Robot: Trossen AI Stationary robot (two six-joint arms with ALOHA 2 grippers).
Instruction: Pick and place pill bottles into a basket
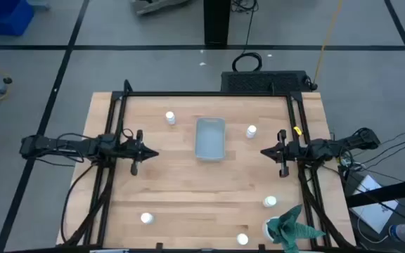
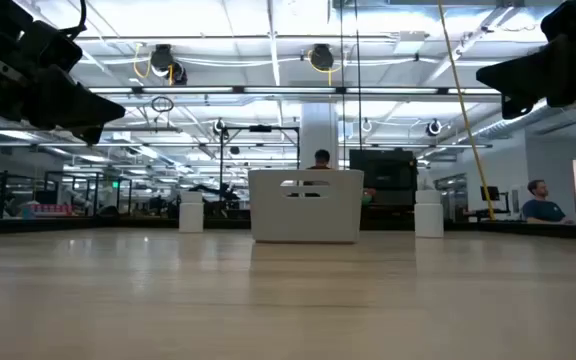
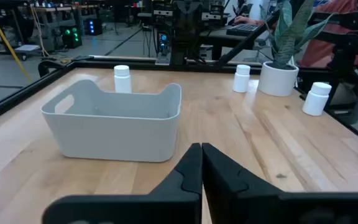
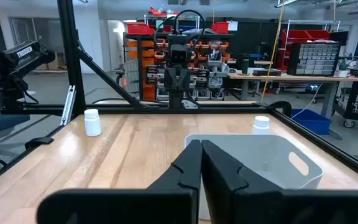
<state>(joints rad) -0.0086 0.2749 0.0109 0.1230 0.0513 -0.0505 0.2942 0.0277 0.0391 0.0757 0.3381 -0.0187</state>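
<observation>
So I've got the basket (image 1: 210,138) mid-counter, left gripper (image 1: 150,152) at 9 o'clock, right gripper (image 1: 266,151) at 3, both pinched together, empty.

Wooden table (image 1: 188,190) | basket (image 1: 210,138) centre | pill bottles (image 1: 170,118) at 11, 1, 4, 5, 7 o'clock | plant (image 1: 290,226) at 5

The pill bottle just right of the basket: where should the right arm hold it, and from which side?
This pill bottle stands upright, clear of the basket. Best is probably to descend from above and close across its round sides below the cap. The right end effector, shut now, must open first.
</observation>
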